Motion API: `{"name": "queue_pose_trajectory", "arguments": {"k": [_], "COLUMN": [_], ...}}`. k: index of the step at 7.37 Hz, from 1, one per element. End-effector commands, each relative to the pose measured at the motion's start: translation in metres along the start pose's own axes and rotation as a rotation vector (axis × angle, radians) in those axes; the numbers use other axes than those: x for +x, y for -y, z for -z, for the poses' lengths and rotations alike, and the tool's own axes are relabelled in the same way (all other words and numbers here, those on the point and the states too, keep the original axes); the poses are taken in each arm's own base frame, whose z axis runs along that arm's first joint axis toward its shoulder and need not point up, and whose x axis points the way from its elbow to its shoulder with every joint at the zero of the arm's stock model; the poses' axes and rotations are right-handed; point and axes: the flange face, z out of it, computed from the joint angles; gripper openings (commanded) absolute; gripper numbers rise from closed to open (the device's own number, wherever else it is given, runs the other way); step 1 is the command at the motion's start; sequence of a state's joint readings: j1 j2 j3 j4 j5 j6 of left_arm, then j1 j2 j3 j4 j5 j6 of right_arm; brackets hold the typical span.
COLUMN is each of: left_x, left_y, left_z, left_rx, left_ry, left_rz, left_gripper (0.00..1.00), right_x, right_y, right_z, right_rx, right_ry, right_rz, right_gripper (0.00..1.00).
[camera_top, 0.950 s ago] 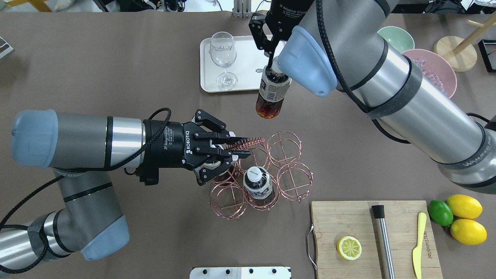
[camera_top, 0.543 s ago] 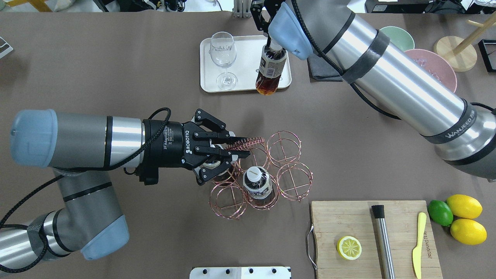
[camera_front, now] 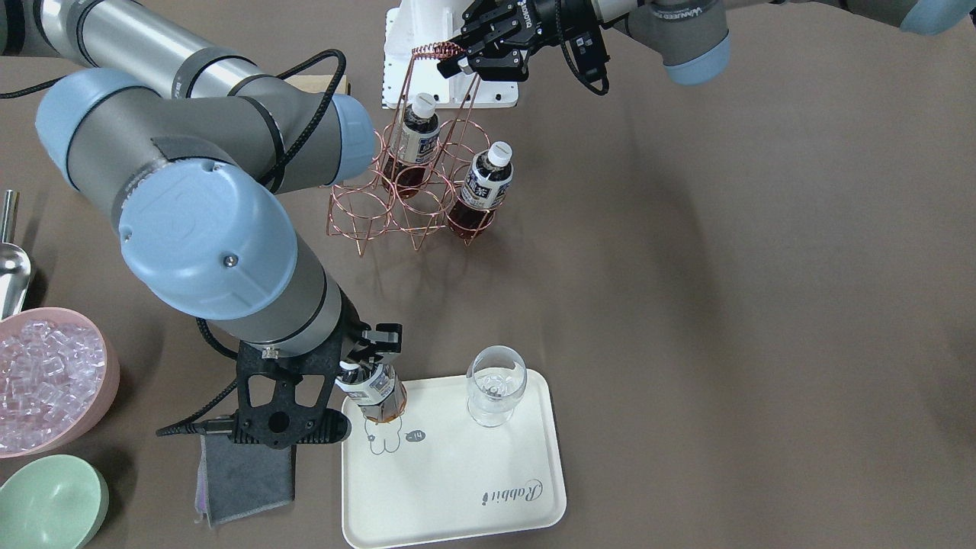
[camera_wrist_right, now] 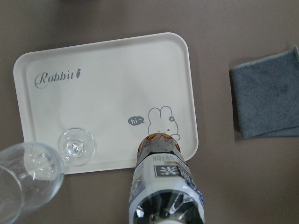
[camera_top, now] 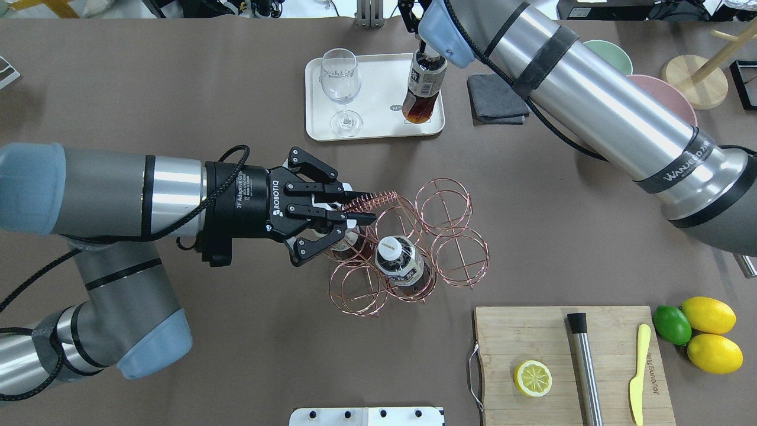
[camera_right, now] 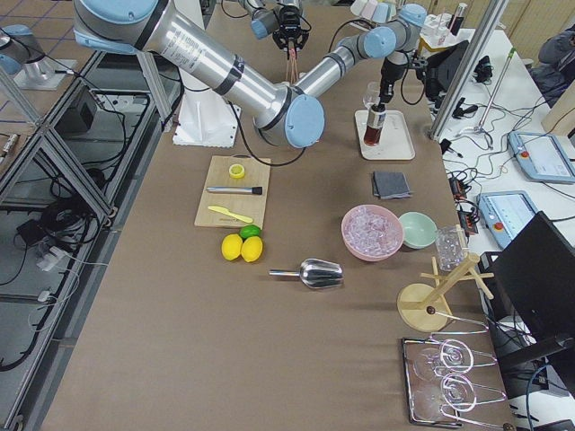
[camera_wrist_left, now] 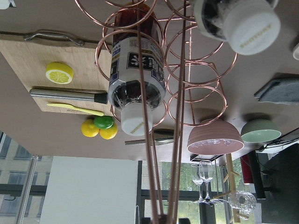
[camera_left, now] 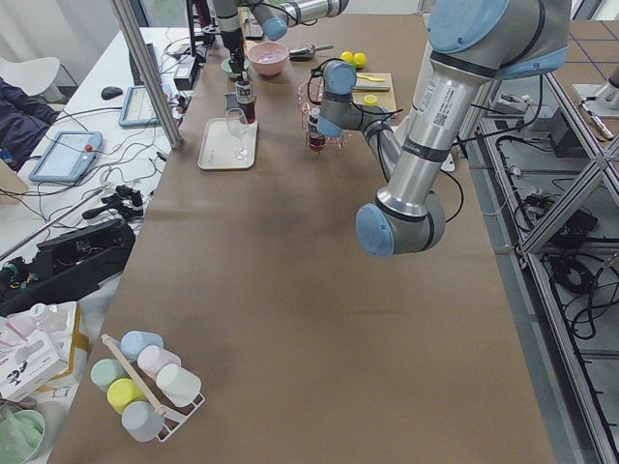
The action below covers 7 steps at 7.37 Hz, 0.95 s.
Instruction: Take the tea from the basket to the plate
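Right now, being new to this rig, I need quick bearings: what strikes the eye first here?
The right gripper holds a tea bottle by its cap at the cream plate, beside a wine glass. Mid-table, the left gripper is shut on the coiled handle of a copper wire basket with two more bottles in it.

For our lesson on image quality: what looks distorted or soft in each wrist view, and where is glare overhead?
Left wrist view: upside down, table above, windows below; the nearest tea bottle looms oversized. Right wrist view: the wine glass at lower left is soft; the held tea bottle is strongly foreshortened. Overhead view: bright streaks on the right arm, along its metal tube.
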State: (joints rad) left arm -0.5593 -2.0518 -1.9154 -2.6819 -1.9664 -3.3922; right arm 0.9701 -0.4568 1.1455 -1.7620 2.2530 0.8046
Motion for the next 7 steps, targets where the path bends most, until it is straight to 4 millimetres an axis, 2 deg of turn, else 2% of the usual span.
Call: {"name": "queue_pose_trajectory", "arguments": {"k": [1, 3, 4, 6, 7], "left_x": [0.023, 0.064, 0.076, 0.073, 0.073], "left_y": [-0.016, -0.037, -0.044, -0.043, -0.042], "left_z": [0.023, 0.068, 0.088, 0.092, 0.092], "left_rx": [0.0, 0.046, 0.062, 0.068, 0.071], "left_ry": [-0.011, 0.0, 0.012, 0.075, 0.097], "left_rz": [-0.025, -0.145, -0.253, -0.477, -0.609], "left_gripper": [0.0, 0.0, 0.0, 0.0, 0.0], "right_x": [-0.005, -0.003, -0.002, -0.003, -0.011], "right_y": [0.023, 0.037, 0.043, 0.051, 0.054], "right_z": [-0.009, -0.02, -0.026, -0.034, -0.031], "right_rx": [0.029, 0.04, 0.05, 0.068, 0.069], "right_ry": [-0.042, -0.053, -0.047, -0.047, -0.049], "right_rz": [0.064, 0.077, 0.081, 0.092, 0.089], "right_gripper": [0.0, 0.0, 0.0, 0.0, 0.0]}}
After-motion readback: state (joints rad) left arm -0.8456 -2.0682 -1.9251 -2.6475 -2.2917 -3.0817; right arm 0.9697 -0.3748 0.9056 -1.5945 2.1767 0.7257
